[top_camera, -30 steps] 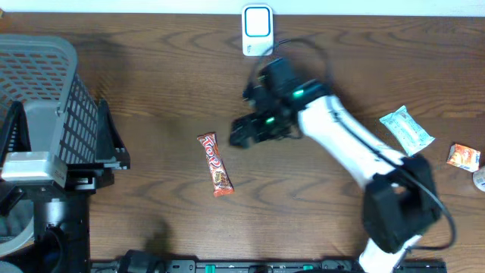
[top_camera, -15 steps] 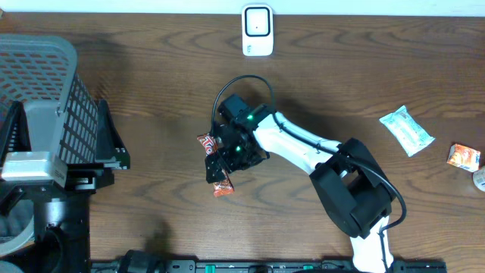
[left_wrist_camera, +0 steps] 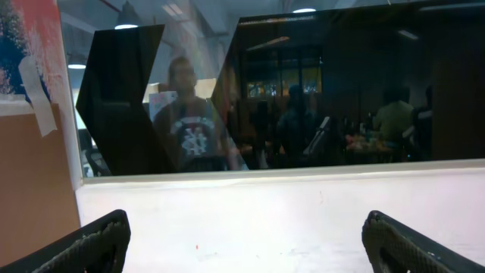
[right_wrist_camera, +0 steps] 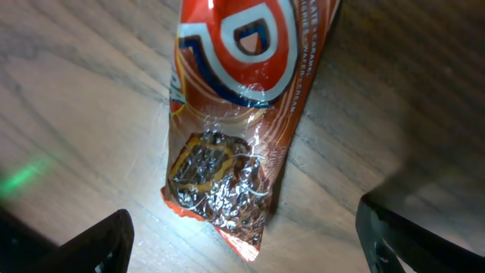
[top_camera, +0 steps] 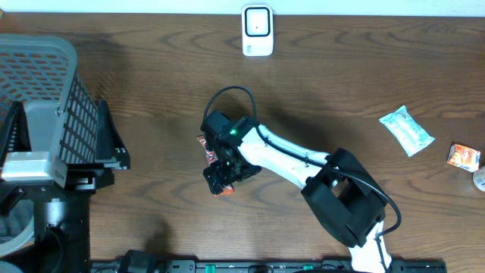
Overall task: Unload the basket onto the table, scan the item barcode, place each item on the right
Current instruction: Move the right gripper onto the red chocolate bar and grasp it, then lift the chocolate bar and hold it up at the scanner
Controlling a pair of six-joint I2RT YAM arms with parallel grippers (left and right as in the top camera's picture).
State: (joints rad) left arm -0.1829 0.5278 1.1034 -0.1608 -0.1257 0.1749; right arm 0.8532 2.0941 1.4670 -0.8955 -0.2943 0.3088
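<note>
Overhead: we count one candy bar (top_camera: 223,191) mid-table (top_camera: 151,68), mostly hidden under the right gripper (top_camera: 221,176). We also count one white scanner (top_camera: 258,30) at the far edge, one grey basket (top_camera: 38,83) on the left, and one pale packet (top_camera: 407,130) and one orange packet (top_camera: 463,157) well off right. Right wrist: we read a big white "P" and small print such as "CARAMEL" on the orange-red wrapper, and the bar lies flat between the spread fingers (right_wrist_camera: 91,243), touching neither; the left gripper (left_wrist_camera: 250,246) is spread wide too.
</note>
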